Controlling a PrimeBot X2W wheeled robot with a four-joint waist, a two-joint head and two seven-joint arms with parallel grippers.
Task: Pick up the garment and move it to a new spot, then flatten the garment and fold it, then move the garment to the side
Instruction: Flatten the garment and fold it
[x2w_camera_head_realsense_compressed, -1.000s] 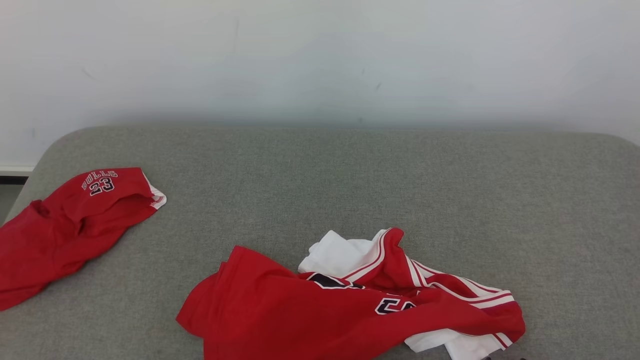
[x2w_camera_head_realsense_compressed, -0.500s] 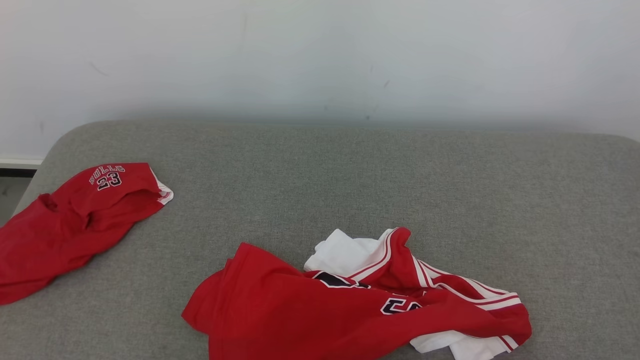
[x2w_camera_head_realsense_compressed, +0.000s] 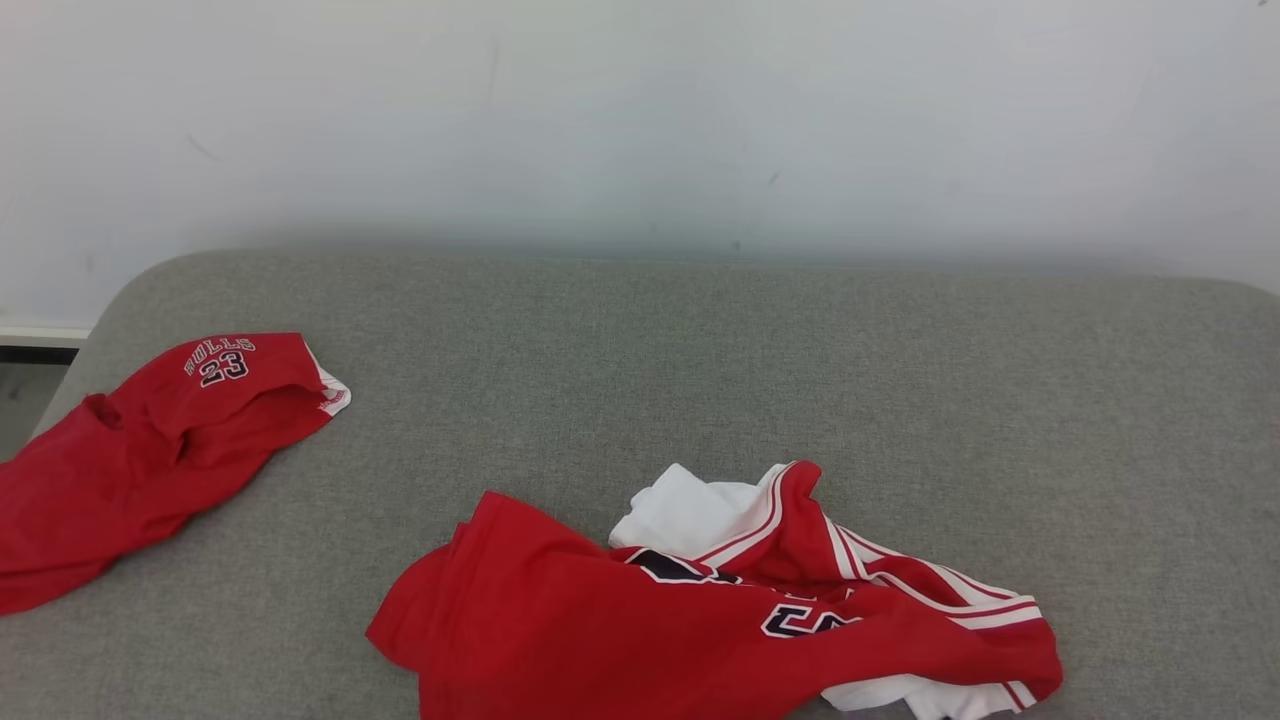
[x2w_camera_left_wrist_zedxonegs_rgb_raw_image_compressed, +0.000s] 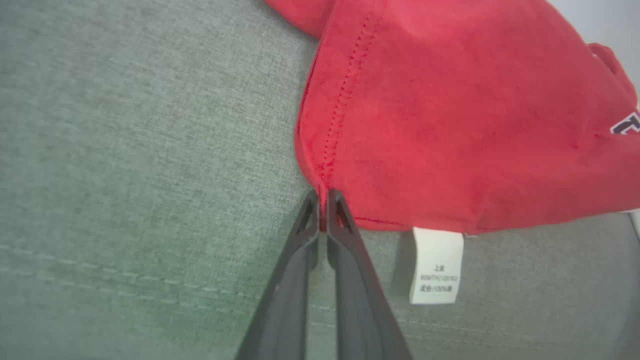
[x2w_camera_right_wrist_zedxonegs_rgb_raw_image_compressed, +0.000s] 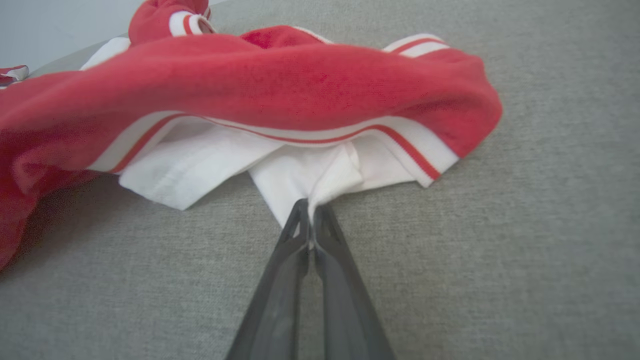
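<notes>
Surface: grey woven fabric, rounded far corners
Near middle: crumpled red-and-white jersey, dark lettering showing
Left edge: red shorts printed "BULLS 23", well apart

Red-and-white garment, perhaps navy lettering, grey surface
</notes>
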